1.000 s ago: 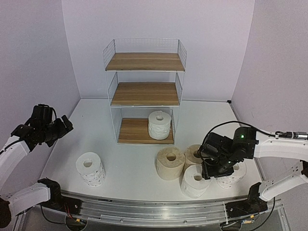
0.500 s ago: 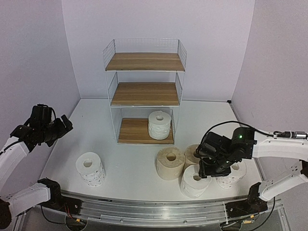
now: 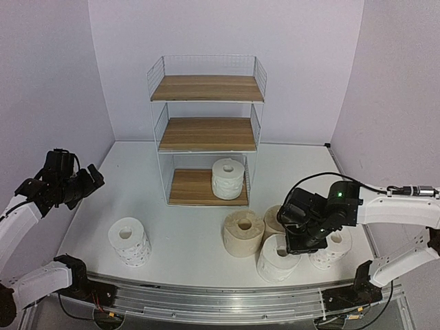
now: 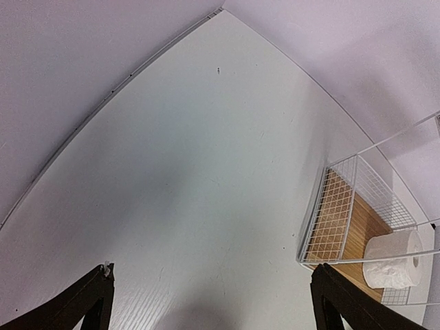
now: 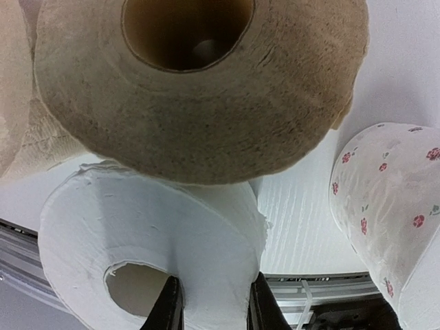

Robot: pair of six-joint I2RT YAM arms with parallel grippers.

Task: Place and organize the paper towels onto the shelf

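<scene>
White laminate covers the table (image 3: 185, 230), the largest thing here. The shelf (image 3: 206, 134) stands at its far middle, built of thin white wire with three wood-grain boards. We place everything else from that shelf.

The left arm (image 3: 38, 199) hangs well to the left of the shelf, raised off the table. The left jaws stand wide apart with nothing between them. The right arm (image 3: 385, 210) reaches down in front of the shelf, off to its right.

Two beige rolls sit just beside each other in front of the shelf's right half. The front beige roll (image 3: 243, 232) is in plain sight, and the rear beige roll (image 3: 273, 218) is partly behind the arm. The near white roll (image 3: 275, 260) sits farther forward from the shelf, close against them. One printed roll (image 3: 335, 247) lies farther right of the shelf. The other printed roll (image 3: 129, 240) stands alone in front of the shelf's left side. The shelved roll (image 3: 227, 178), plain white, stands upright on the shelf's bottom board, toward its right. The two boards above are bare.

The right jaws are closed on the near white roll, pinching its wall. One finger appears to be in the hollow core and the other outside.

We judge the task barely begun, with one roll of six shelved and five still to be shelved. The grasp on the second looks made, but we cannot tell whether it has left the table.
</scene>
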